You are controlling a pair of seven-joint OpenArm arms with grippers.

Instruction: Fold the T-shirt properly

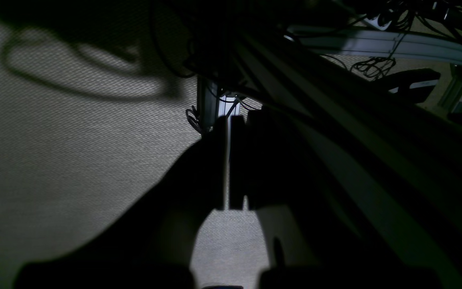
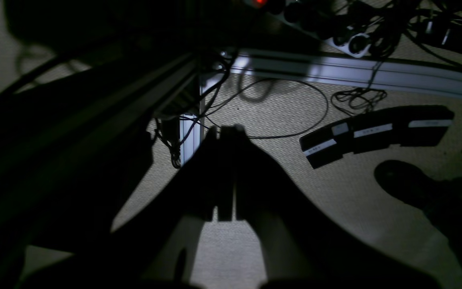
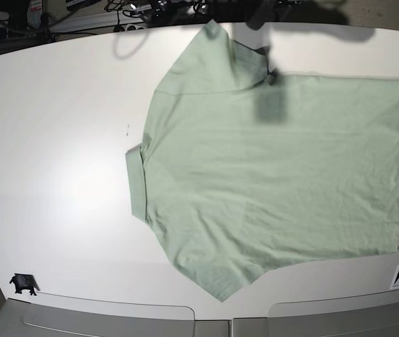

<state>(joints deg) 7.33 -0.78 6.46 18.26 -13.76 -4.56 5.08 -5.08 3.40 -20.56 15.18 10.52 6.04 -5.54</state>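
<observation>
The T-shirt (image 3: 277, 168) lies spread flat on the white table (image 3: 59, 140) in the base view. It is pale mint green, with its collar band (image 3: 136, 186) toward the left, one sleeve at the top and one at the bottom, and its hem at the right edge. Neither arm appears in the base view. In the left wrist view my left gripper (image 1: 229, 120) is a dark silhouette over carpet, jaws shut with nothing between them. In the right wrist view my right gripper (image 2: 223, 130) is likewise shut and empty, below table level. Neither wrist view shows the shirt.
Carpeted floor (image 1: 54, 140), an aluminium frame rail (image 2: 355, 72), loose cables (image 2: 287, 108) and a black pedal bar (image 2: 375, 132) lie under the grippers. A dark shoe (image 2: 403, 180) stands at the right. A small black object (image 3: 22, 283) sits at the table's front left corner.
</observation>
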